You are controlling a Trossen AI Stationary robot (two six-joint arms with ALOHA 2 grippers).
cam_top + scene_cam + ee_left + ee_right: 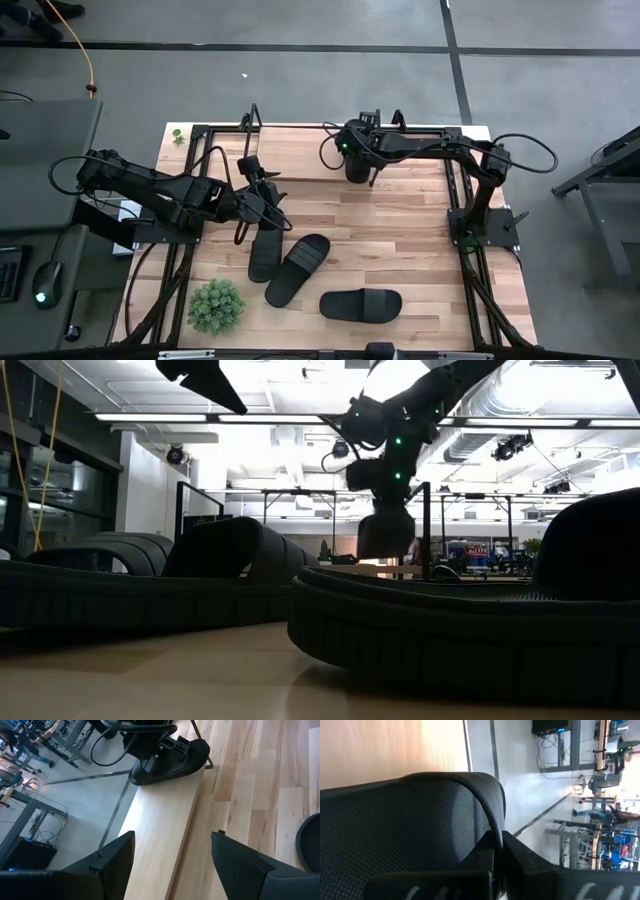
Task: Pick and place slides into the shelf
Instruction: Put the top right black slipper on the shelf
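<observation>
Three black slides lie sole down on the wooden tabletop: one [266, 252] near my left gripper, one [298, 268] beside it, one [361, 304] toward the near edge. Two of them fill the low view, one on the left [150, 585] and one nearer on the right [450, 635]. A fourth slide [170, 760] is at the shelf's light board [300, 160], in my shut right gripper [358, 158]. My left gripper [263, 195] is open and empty, above the table just in front of the shelf, its fingers to either side of the board [160, 835] in its wrist view. My right gripper pinches the rim of the slide's sole between its two fingers. It comes in at a slant from the right. The slide [385, 535] is below the fingers at the shelf board; whether its sole rests on the board or hangs just over it, I cannot tell.
The shelf's black wire end frames stand at the far left [250, 120] and far right [397, 120] of the board. A small green plant [215, 306] stands at the near left. Black frame rails [180, 260] run along both table sides.
</observation>
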